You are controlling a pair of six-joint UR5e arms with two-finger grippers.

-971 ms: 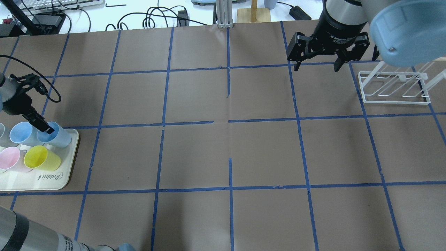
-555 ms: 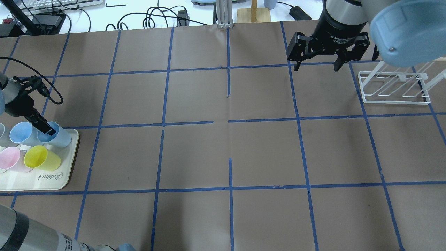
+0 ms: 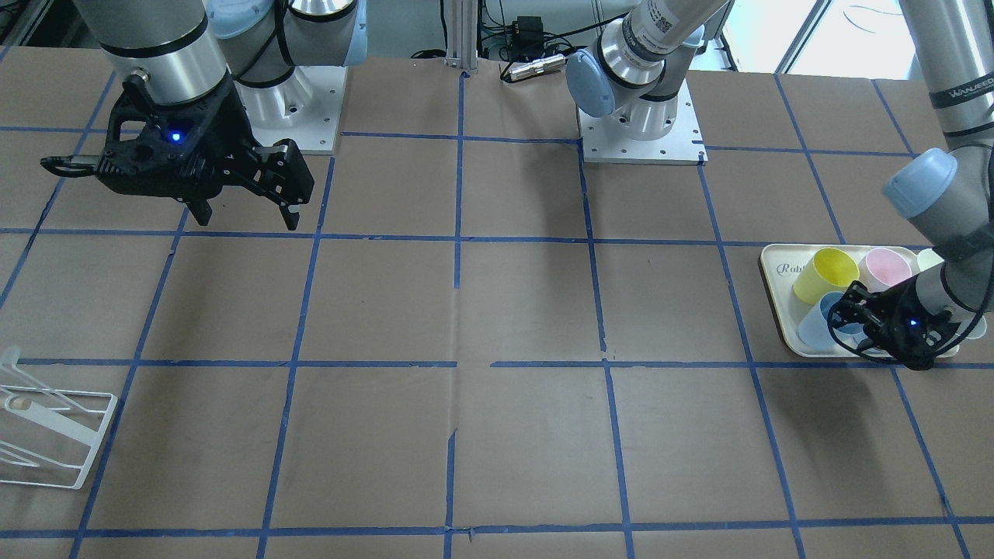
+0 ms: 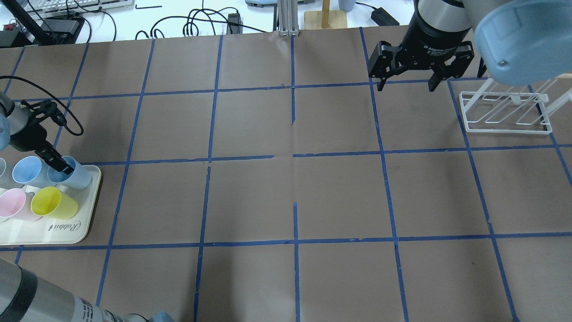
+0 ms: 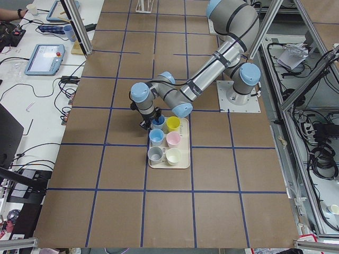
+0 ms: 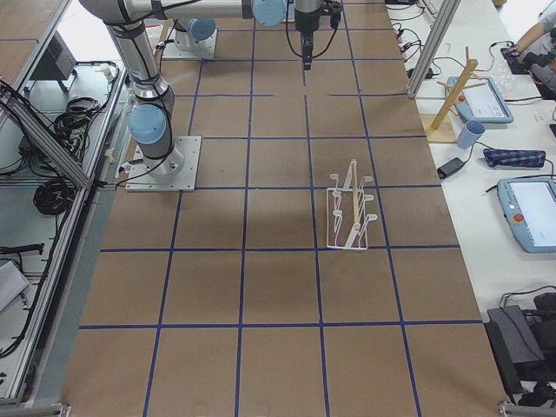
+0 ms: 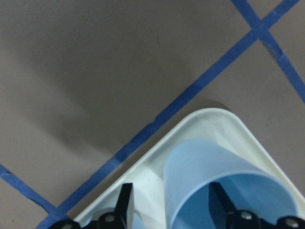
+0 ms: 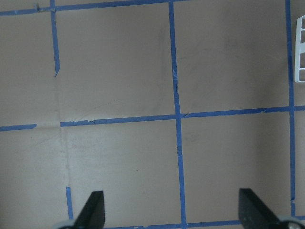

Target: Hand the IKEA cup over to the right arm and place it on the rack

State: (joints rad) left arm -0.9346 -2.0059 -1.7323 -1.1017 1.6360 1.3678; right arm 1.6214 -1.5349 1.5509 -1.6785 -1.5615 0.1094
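Tipping is the main hazard here. The left gripper [image 7: 170, 188] straddles the wall of the IKEA cup [image 4: 76, 176], one finger inside the mouth and one outside. Its jaws stand about half open, with a gap on each side of the wall, so nothing is clamped yet. If they close off-centre or the wrist drags sideways, I judge the light cup could tilt or skid. It might knock the second blue cup [image 4: 27, 171] touching it or the yellow cup [image 4: 49, 202] just beside it. A pinch on thin, tapered plastic may also slip on the lift, or turn the cup so the other arm gets a poor hold.

The cup stands upright in the tray [image 4: 67, 232], in the corner nearest the table [image 4: 295, 192] centre.

The left arm reaches low over the tray's far edge, its wrist slanted down into that corner with a cable looping off it. The right gripper [image 4: 406, 86] hangs well apart from the tray, pointing down, its jaws spread wide and empty. The rack [image 4: 507, 131] is farther from the tray again.
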